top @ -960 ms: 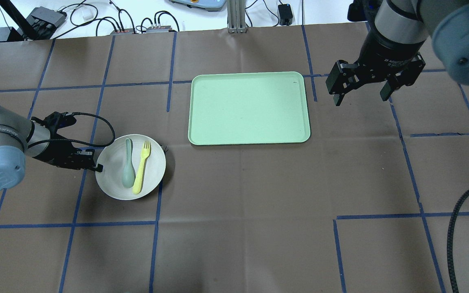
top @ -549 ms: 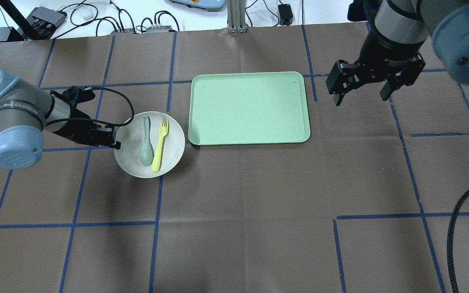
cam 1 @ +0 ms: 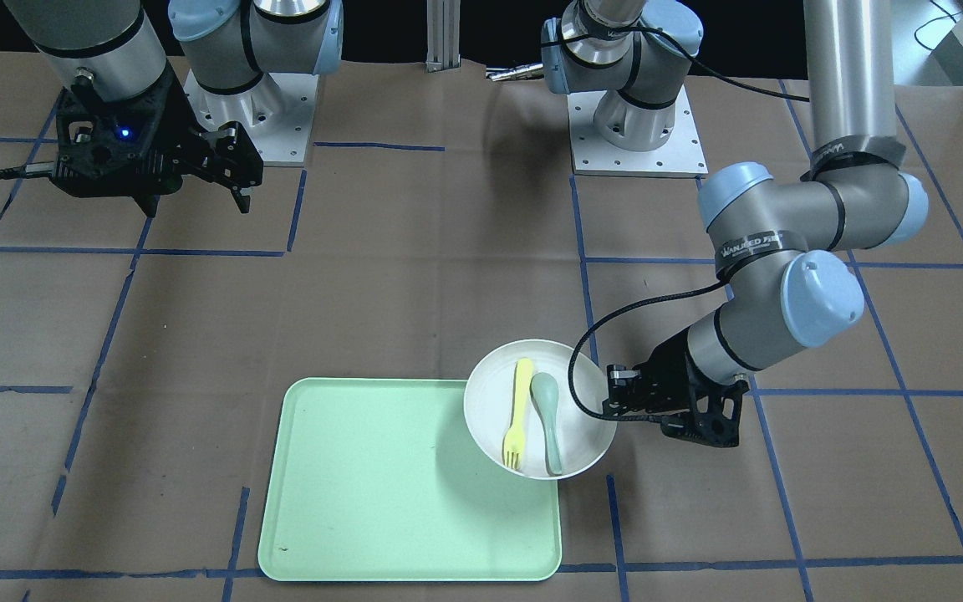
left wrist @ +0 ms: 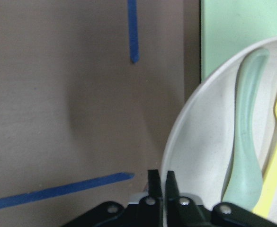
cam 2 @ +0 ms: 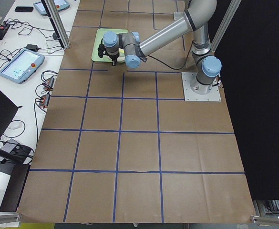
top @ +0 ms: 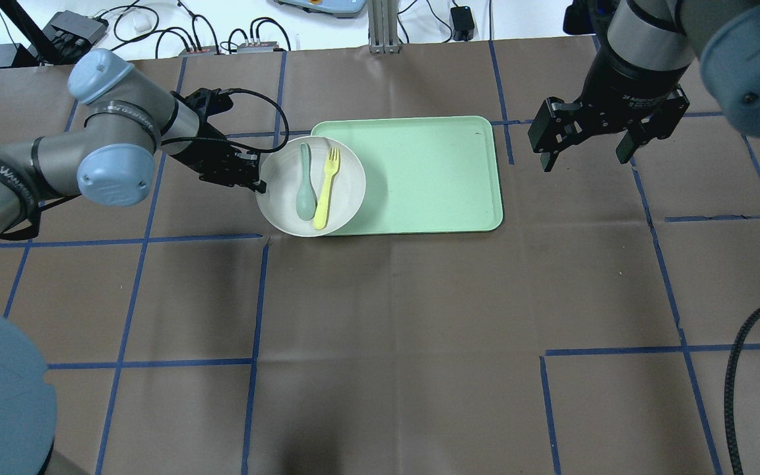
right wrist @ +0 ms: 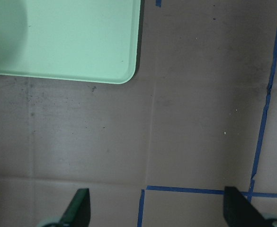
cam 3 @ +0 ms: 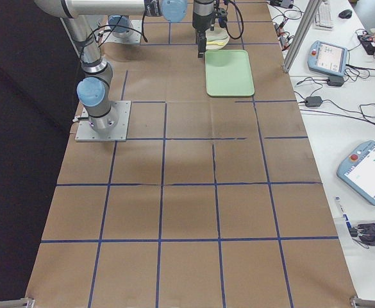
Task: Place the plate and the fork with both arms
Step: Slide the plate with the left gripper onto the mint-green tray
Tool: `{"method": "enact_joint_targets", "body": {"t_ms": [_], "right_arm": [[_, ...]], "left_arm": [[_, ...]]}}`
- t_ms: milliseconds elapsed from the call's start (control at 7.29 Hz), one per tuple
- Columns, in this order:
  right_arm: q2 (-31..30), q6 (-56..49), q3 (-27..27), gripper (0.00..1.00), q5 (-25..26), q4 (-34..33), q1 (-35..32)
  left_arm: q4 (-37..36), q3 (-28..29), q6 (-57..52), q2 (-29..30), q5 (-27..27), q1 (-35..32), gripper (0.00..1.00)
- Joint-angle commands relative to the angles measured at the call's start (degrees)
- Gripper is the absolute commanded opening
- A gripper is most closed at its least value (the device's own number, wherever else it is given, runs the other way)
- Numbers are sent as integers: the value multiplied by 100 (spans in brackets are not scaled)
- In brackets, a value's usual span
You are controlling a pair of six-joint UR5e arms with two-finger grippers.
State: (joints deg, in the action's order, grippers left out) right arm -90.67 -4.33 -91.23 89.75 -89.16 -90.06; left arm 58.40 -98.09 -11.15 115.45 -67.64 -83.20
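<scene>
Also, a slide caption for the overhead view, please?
Left end effector holds the plate, with fork and spoon, over the tray edge.

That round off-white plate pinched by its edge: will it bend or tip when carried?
Probably stiff: the round off-white plate shows no bend though the fingers of the left gripper pinch one spot on its rim. Held off-centre, it may tilt away from them. The pale-yellow plastic fork and grey-green spoon lie loose, so they might slide; the rim should catch them.
</scene>
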Motion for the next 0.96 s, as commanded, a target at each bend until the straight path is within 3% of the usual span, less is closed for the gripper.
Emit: {"method": "enact_joint_targets", "body": {"t_ms": [0,274,823], "right_arm": [[-3,2,0,100,-2,4,-3],[6,-6,0,100,7,4,6],[6,-6,0,100,-2,4,6]], "left_arm": [[-12,990,585,783,-12,-564,0],[-134,1309,919,1241,-29,-933,0],[-197,1609,1071,1558,-21,-1102,1]]}}
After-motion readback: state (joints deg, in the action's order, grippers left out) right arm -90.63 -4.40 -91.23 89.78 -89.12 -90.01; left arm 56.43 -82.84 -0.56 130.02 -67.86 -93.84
